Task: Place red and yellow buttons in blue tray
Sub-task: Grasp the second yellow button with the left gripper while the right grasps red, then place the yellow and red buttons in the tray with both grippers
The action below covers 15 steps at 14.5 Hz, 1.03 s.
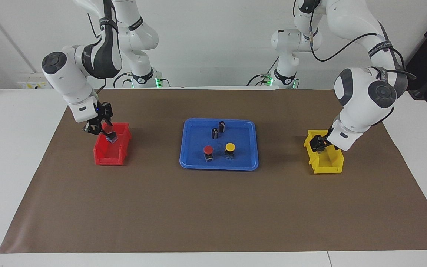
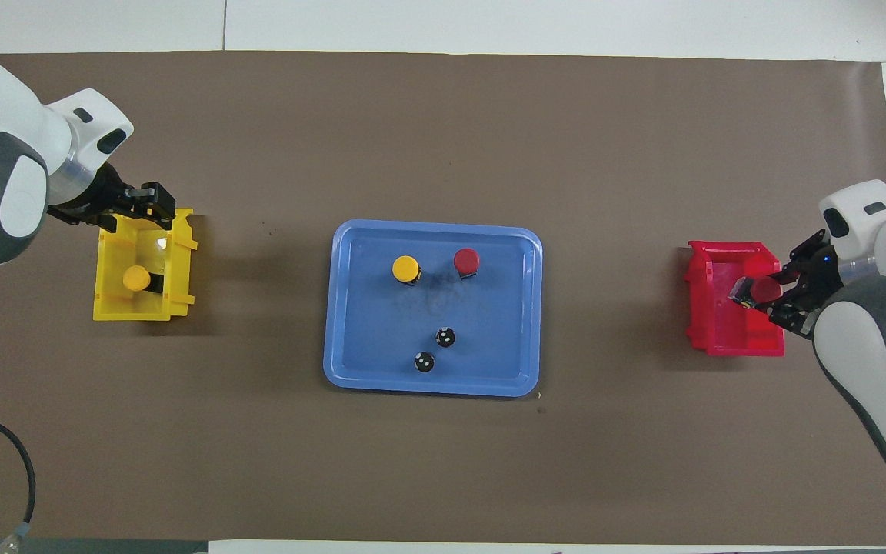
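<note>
The blue tray (image 1: 187, 163) (image 2: 351, 369) sits mid-table. In it stand one red button (image 1: 208, 150) (image 2: 466, 261) and one yellow button (image 1: 229, 147) (image 2: 405, 268), side by side. My right gripper (image 1: 109, 136) (image 2: 752, 293) is shut on a second red button (image 1: 106, 128) (image 2: 766, 289) and holds it just over the red bin (image 1: 109, 157) (image 2: 727, 338). My left gripper (image 1: 318, 144) (image 2: 147, 204) hangs over the yellow bin (image 1: 326, 168) (image 2: 181, 269). A second yellow button (image 2: 135, 278) lies in that bin and is hidden in the facing view.
Two small dark cylinders (image 1: 215, 132) (image 1: 221, 127) stand in the tray, nearer to the robots than the buttons; they also show in the overhead view (image 2: 445, 336) (image 2: 424, 362). A brown mat (image 1: 213, 215) covers the table.
</note>
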Tool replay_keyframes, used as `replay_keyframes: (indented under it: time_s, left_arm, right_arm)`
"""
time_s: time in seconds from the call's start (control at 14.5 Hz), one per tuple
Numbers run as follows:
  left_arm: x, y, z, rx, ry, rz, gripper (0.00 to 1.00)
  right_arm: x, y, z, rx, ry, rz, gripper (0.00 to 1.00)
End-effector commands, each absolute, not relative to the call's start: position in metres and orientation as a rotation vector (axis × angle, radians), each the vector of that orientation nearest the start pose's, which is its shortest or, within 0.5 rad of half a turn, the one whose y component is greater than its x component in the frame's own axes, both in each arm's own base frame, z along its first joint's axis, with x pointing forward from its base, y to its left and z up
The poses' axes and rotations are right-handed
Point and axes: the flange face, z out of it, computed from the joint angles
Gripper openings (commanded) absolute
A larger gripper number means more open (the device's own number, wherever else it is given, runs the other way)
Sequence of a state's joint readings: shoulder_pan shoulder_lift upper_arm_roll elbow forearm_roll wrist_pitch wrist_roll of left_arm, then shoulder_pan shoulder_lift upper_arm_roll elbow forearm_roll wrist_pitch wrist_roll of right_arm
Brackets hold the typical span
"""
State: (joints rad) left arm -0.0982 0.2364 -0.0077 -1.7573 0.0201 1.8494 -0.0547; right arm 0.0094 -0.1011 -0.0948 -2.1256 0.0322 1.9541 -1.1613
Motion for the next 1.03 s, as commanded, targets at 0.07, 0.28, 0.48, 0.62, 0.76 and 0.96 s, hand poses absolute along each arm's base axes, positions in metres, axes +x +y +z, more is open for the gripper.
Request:
replay_keyframes:
  time_s: [0.07,0.28,0.48,0.62,0.76,0.96]
  left_arm:
    - [0.571,-0.036,0.412,-3.104,0.168,0.176,0.73]
    - [0.555,-0.024,0.402,-3.110,0.152,0.110,0.73]
    - [0.542,-0.023,0.389,-3.111,0.155,0.079,0.73]
    - [0.539,-0.023,0.386,-3.111,0.157,0.093,0.73]
    - [0.535,-0.023,0.383,-3.111,0.158,0.079,0.72]
    - [0.537,-0.024,0.381,-3.113,0.161,0.026,0.70]
  right_arm:
    - [0.525,0.008,0.498,-2.759,-1.335,0.057,0.22]
    - [0.537,0.078,0.514,-2.872,-1.121,0.037,0.22]
    - [0.539,0.131,0.516,-2.955,-0.817,-0.062,0.20]
    - [0.545,0.158,0.503,-2.931,-0.598,-0.084,0.19]
    - [0.548,0.195,0.489,-2.927,-0.407,-0.109,0.18]
    - [0.548,0.227,0.465,-2.948,-0.172,-0.085,0.17]
